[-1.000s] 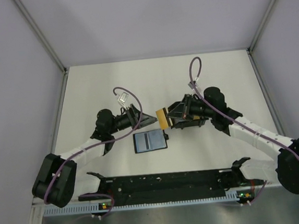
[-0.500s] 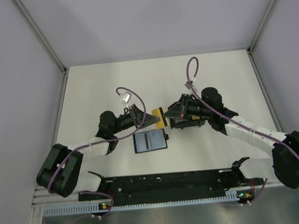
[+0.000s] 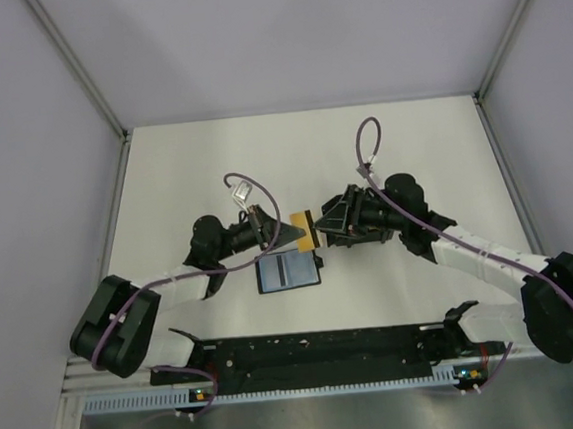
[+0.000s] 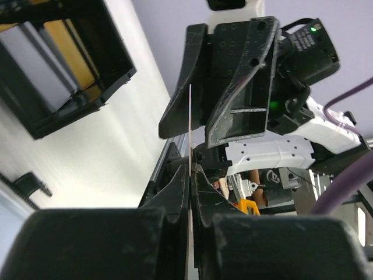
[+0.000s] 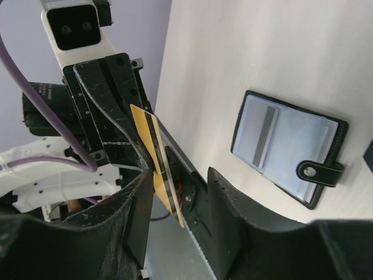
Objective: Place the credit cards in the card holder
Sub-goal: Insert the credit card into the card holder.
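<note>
Jaws of the left gripper (image 4: 191, 175) clamp the credit card (image 5: 150, 140), the right gripper (image 5: 182, 188) parted around it; the left wrist shows only its edge. Right wrist view shows the card holder (image 5: 288, 146) open on the table (image 5: 262, 52) beyond that gripper.

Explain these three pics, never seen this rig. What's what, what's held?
It's a robot: a left arm and a right arm bolted at the near edge of a white table. The wide picture is from a fixed camera above and behind them; the other two are from a camera on each wrist, looking along its own fingers. On the table lies an open black card holder with a grey card in it. In mid-air the left gripper is shut on a yellow card. The right gripper faces it, jaws open either side of that card.
</note>
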Motion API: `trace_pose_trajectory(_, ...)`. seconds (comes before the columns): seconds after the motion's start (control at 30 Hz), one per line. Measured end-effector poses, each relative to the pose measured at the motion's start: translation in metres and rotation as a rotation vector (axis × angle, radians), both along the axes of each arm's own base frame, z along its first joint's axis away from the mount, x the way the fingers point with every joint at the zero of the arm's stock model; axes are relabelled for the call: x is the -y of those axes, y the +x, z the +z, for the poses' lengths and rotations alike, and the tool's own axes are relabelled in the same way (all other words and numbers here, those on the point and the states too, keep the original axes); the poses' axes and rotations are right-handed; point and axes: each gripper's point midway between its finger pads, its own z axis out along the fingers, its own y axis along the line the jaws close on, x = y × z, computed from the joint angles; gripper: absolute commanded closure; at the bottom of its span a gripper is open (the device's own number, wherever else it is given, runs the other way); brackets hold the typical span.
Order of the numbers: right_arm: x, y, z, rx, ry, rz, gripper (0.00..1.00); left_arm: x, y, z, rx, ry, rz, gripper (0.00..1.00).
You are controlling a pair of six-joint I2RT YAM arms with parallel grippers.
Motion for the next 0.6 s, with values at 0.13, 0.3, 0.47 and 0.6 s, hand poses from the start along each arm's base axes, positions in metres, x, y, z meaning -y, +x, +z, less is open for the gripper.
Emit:
trace_pose_trajectory(0.13, 0.009, 0.002, -0.014, 0.007, -0.078, -0.039, 0.57, -0.006, -0.003, -0.024, -0.044, 0.112, 0.026, 1.0)
trace_pose_trajectory(0.3, 0.018, 0.0, -0.034, -0.005, -0.168, -0.052, 0.57, -0.025, -0.007, -0.075, -0.129, 0.368, 0.088, 1.0)
trace_pose_trajectory(0.47, 0.007, -0.013, -0.071, -0.053, -0.286, 0.015, 0.59, -0.047, -0.015, -0.112, -0.192, 0.591, 0.1, 1.0)
trace_pose_trajectory(0.6, -0.013, -0.03, -0.095, -0.086, -0.369, 0.102, 0.6, -0.062, -0.024, -0.13, -0.234, 0.71, 0.101, 1.0)
